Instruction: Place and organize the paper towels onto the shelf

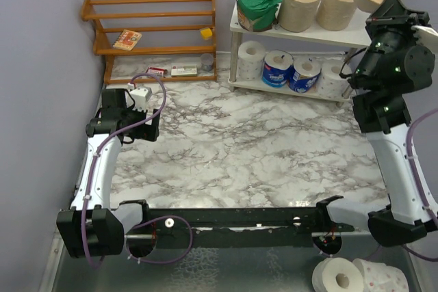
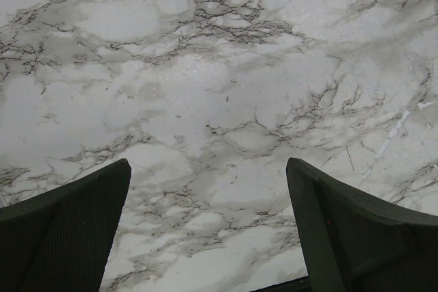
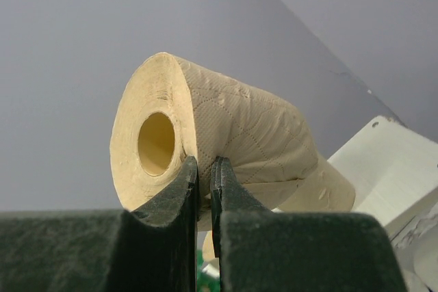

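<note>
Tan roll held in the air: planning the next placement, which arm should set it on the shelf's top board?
Right. The right gripper is shut on the tan roll, raised just beside the shelf top board. The left gripper hangs open over the marble table, away from the shelf.

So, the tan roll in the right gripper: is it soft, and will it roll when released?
Probably soft: the right gripper pinches just a fold of the tan roll. Likely light, since that hold carries it. Being round, it may roll if laid sideways.
</note>
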`<state>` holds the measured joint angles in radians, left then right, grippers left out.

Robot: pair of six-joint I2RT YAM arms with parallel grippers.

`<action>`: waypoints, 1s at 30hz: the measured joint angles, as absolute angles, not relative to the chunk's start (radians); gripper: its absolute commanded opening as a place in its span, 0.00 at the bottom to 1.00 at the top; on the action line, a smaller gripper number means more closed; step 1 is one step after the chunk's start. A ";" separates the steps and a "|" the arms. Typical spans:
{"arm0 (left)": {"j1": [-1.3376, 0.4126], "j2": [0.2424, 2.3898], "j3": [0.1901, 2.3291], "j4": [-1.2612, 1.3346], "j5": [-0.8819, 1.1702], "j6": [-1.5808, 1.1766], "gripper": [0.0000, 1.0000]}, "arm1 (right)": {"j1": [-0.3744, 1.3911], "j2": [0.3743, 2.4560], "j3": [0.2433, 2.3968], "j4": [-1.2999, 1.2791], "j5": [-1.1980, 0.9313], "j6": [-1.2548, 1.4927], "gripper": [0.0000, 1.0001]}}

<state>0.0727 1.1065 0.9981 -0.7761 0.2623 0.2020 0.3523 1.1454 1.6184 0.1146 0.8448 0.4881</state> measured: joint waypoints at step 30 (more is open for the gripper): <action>0.073 1.110 0.998 -0.777 0.264 0.205 0.99 | -0.254 1.558 1.822 -0.230 0.203 1.086 0.01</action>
<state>0.0731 1.1103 0.9981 -0.7769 0.2638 0.2050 -0.2539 1.5578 1.8221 -0.2298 0.2031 1.0863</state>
